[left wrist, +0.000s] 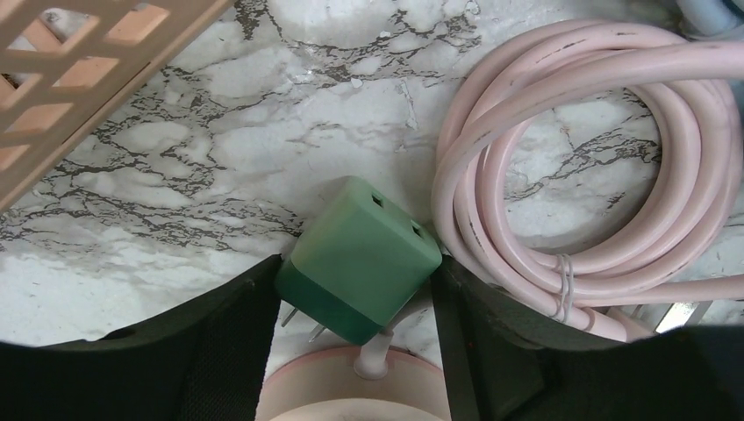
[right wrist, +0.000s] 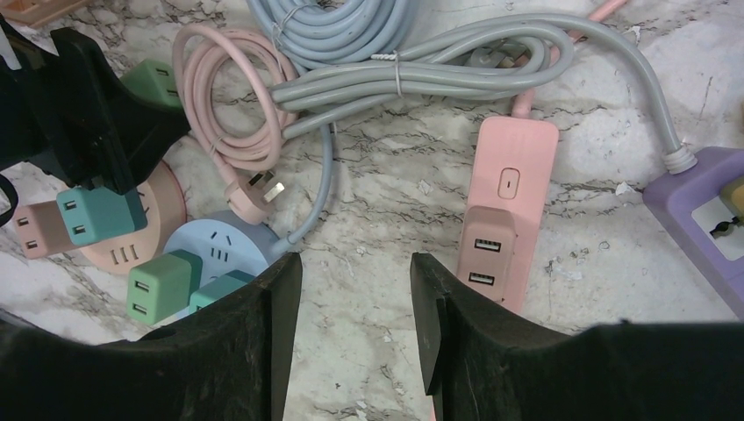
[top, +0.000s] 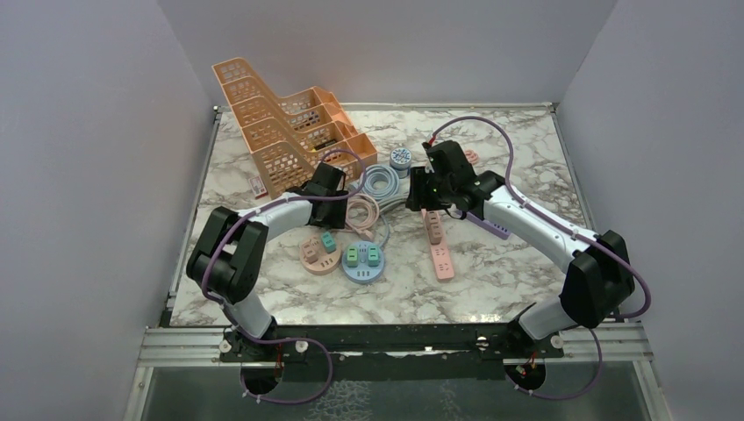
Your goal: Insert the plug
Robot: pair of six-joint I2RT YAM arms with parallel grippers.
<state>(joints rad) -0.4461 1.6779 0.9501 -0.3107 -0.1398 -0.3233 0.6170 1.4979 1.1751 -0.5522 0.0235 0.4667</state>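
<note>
A green plug [left wrist: 360, 259] sits tilted between my left gripper's [left wrist: 356, 267] two fingers. Both fingers press its sides, and its metal prongs point down toward the pink round power strip [left wrist: 351, 386] just beneath. From above, that gripper [top: 338, 186] hangs over the far side of the pink round strip [top: 320, 256], next to the coiled pink cable [left wrist: 597, 149]. My right gripper [right wrist: 355, 263] stands open over bare marble with nothing between its fingers. It is between the blue round strip [right wrist: 224, 246] and a pink bar strip [right wrist: 504, 210].
The pink round strip carries a teal plug [right wrist: 96, 215], and the blue one holds green plugs [right wrist: 158, 285]. An orange rack [top: 281, 127] stands at the back left. Grey cables [right wrist: 395, 61] lie in the middle. A purple strip [right wrist: 702, 219] lies to the right.
</note>
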